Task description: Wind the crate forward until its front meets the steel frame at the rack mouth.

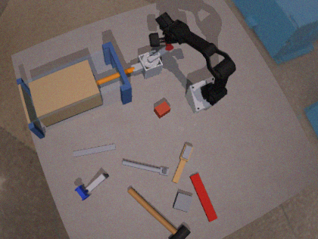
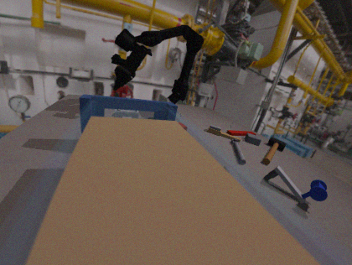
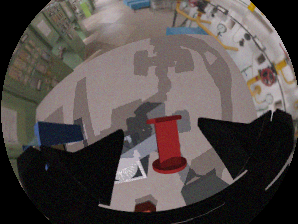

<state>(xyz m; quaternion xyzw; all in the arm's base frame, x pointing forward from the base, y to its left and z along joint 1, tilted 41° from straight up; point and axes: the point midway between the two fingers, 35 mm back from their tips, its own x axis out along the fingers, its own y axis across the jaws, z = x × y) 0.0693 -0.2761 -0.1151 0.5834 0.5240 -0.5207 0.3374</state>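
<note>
The tan crate (image 1: 62,91) (image 2: 138,180) sits flat in the clear-panelled cubby. An orange strap (image 1: 113,77) runs from its front through the blue frame (image 1: 128,92) (image 2: 126,102) at the mouth to the white winch (image 1: 151,69) (image 3: 131,172). A gap shows between the crate's front and that frame. A crank handle sits on top of the winch, its arm pointing away from the crate, with an upright red grip (image 1: 169,47) (image 2: 122,90) (image 3: 168,142) at its end. My gripper (image 3: 161,127) is open by the grip, which shows between the spread fingers, touching neither.
A red-orange block (image 1: 162,110) lies between winch and tools. On the bench are a flat grey bar (image 1: 95,150), a grey wrench-like tool (image 1: 144,166), a blue-knobbed crank (image 1: 81,192) (image 2: 318,190), a brush (image 1: 182,164), a mallet (image 1: 151,209), a grey block (image 1: 182,201) and a red bar (image 1: 204,197).
</note>
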